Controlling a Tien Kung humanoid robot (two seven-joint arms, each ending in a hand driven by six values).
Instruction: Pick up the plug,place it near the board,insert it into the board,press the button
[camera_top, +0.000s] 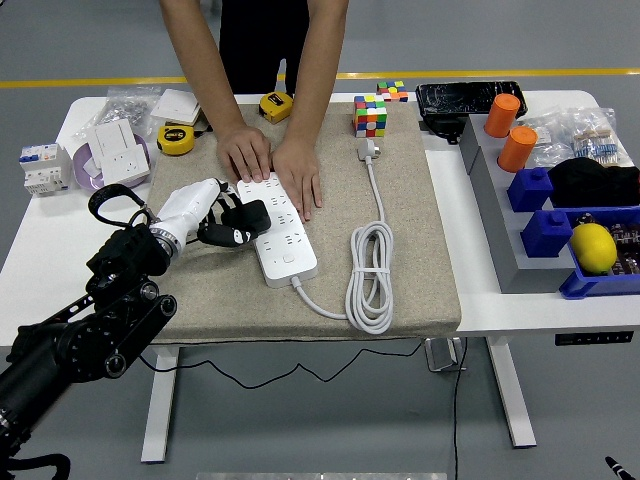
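Black plug (243, 221) in left hand (205, 208) at board (280, 228); person's hands (272, 164) steadying board

Light was bright, even and overhead; shadows on the surface (40, 245) fell soft and short, and focus stayed sharp throughout.

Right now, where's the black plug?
In the head view the black plug is left of centre on the beige mat, in the robot's left hand, at the white power strip's left edge.

Nothing legible is showing anywhere: any print on the power strip (279, 232), the yellow tape measures (177, 139) or the packets on the desk (40, 235) is too small to read.
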